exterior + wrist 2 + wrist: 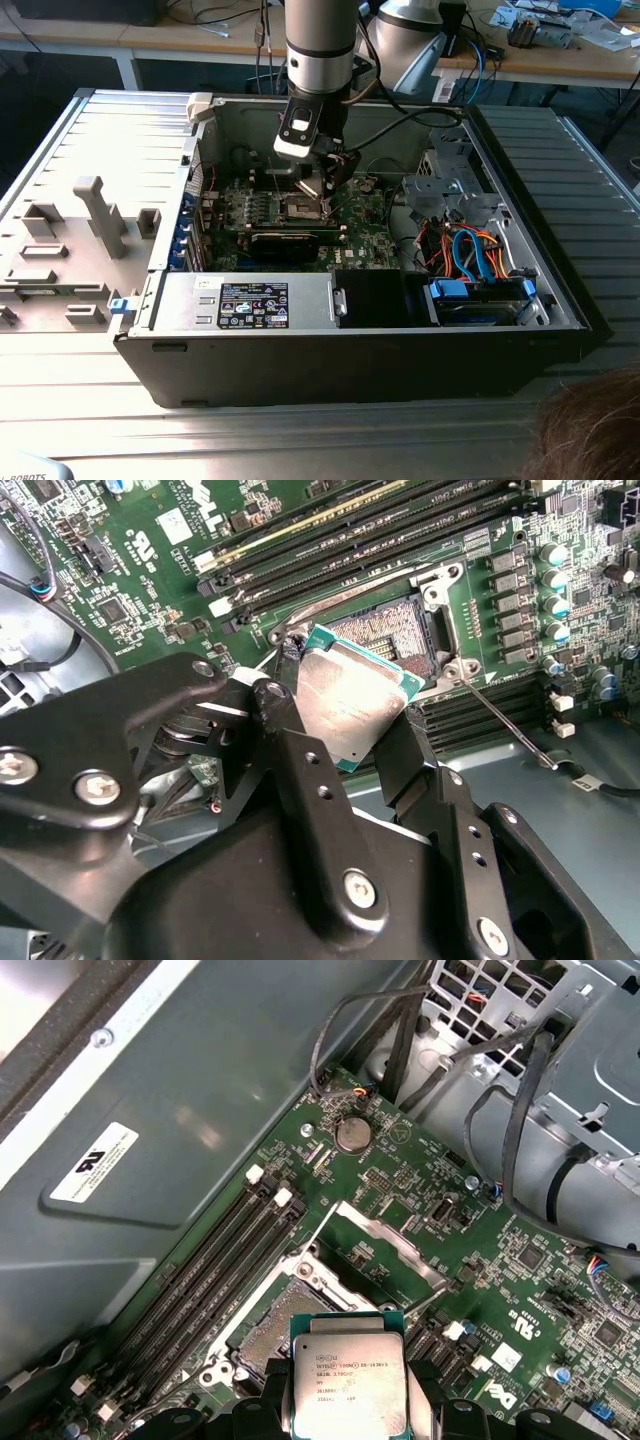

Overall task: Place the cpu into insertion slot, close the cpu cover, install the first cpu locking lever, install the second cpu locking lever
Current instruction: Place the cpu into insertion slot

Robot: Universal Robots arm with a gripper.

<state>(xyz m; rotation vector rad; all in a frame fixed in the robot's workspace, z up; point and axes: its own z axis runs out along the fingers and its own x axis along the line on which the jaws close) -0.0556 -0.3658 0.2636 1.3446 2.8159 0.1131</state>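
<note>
The gripper [342, 718] is clenched on the cpu [350, 685], pinching two opposite edges so the metal top is left untouched. The chip hangs tilted just over the insertion slot [388, 640], mid-frame in the exterior view inside the open computer case [560, 300]. The cpu cover [395, 1243] is swung open, socket bare, chip not yet seated

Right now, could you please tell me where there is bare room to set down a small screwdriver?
The ribbed table in front of the case is bare, as is its strip on the exterior view's right. Inside is crowded: the gripper holds the cpu by the insertion slot, with cables beside the board.
</note>
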